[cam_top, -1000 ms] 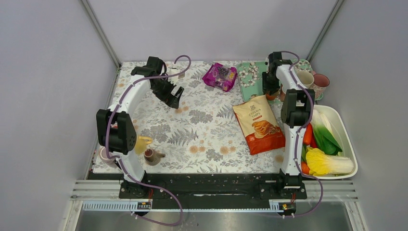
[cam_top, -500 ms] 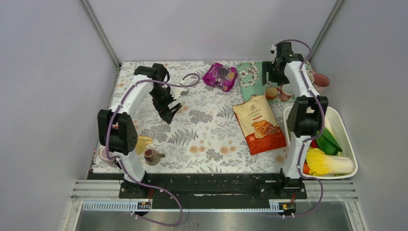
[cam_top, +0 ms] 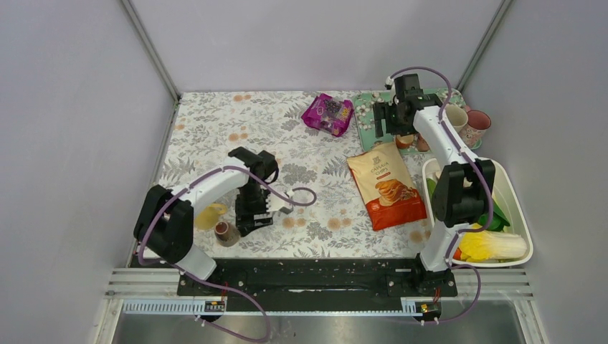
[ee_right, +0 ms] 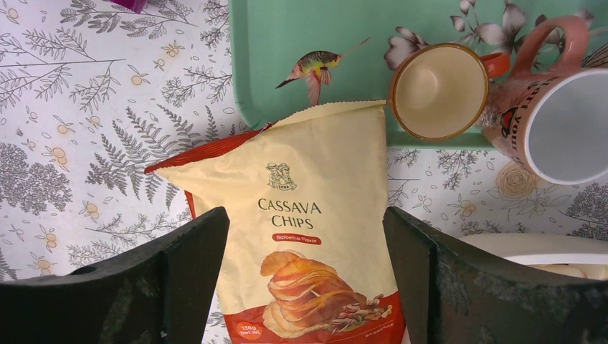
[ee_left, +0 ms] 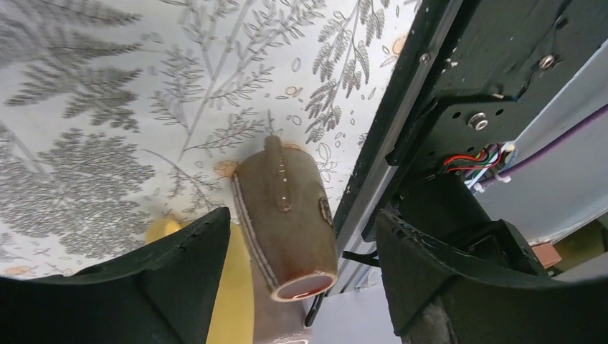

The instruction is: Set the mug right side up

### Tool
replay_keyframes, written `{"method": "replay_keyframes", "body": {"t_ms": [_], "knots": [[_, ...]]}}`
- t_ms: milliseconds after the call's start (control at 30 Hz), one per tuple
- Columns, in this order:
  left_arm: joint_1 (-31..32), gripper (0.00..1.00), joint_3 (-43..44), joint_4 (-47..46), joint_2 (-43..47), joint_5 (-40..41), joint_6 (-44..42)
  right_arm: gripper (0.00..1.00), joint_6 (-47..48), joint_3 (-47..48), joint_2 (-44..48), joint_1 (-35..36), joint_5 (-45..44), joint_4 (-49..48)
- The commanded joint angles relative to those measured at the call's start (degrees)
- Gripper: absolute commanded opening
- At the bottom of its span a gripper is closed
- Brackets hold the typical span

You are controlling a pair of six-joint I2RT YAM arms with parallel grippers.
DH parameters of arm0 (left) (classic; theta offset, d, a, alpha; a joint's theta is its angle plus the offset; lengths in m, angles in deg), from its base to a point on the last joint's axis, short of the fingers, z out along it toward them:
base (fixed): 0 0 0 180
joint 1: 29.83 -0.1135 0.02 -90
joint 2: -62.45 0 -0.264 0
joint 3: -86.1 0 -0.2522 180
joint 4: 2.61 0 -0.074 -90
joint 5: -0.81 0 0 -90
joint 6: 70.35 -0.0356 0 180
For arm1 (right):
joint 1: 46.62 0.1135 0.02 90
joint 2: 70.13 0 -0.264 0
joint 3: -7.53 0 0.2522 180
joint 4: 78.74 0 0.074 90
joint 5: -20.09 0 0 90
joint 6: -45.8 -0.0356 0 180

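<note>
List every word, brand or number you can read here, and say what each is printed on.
"CASSAVA CHIPS": front of the chips bag.
"Barbecue Flavor": red band below that, just legible.
Emblem above the name: too small to read.
"130g Net Wt.": bottom left of the chips bag.
Black lettering on the pink mug: partly hidden, unreadable.
Purple packet: print blurred.

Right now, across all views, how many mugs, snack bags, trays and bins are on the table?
Mugs: at least 7 (brown mug, yellow mug, another mug beside it, orange mug, floral mug, cream mug, pink mug)
Snack bags: 2 (cassava chips bag, purple packet)
Trays: 1 (green tray)
Bins: 1 (white bin)
Total: at least 11
</note>
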Motion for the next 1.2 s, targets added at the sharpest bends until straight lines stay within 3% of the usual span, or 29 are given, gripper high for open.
{"method": "replay_keyframes", "body": {"t_ms": [0, 267, 467, 567, 733, 900, 1033, 1167], "knots": [[2.3, 0.77, -6.2, -6.0, 2.9, 5.6, 0.9, 0.88, -0.3, -0.8, 4.2, 0.4, -1.0, -3.4], [2.3, 0.69, -12.8, -18.2, -0.3, 12.0, 3.7, 0.89, 0.2, -2.5, 4.9, 0.7, -1.1, -3.5], [2.3, 0.29, -16.0, -19.6, -2.9, 14.4, 2.7, 0.89, 0.5, -3.1, 5.6, 0.7, -1.1, -4.1], [2.1, 0.02, -15.9, -19.2, -3.5, 15.0, 2.6, 0.89, 0.4, -3.0, 5.8, 0.8, -0.9, -4.1], [-0.9, 0.00, -8.5, -18.0, -4.2, 13.3, 5.7, 0.89, 0.1, -2.4, 6.3, 0.7, -0.1, -4.1], [-6.5, 0.00, 11.1, -11.9, -6.1, -0.3, 15.1, 0.89, -0.6, -2.1, 8.2, 0.9, 4.1, -4.1], [-11.4, 0.00, 24.2, -10.8, -8.1, -12.4, 22.9, 0.89, -1.9, -4.4, 11.4, 1.4, 16.0, -7.3], [-16.0, 0.00, 36.2, -12.3, -10.4, -23.6, 32.2, 0.89, -2.5, -10.1, 16.1, 5.8, 29.5, -16.7]]}}
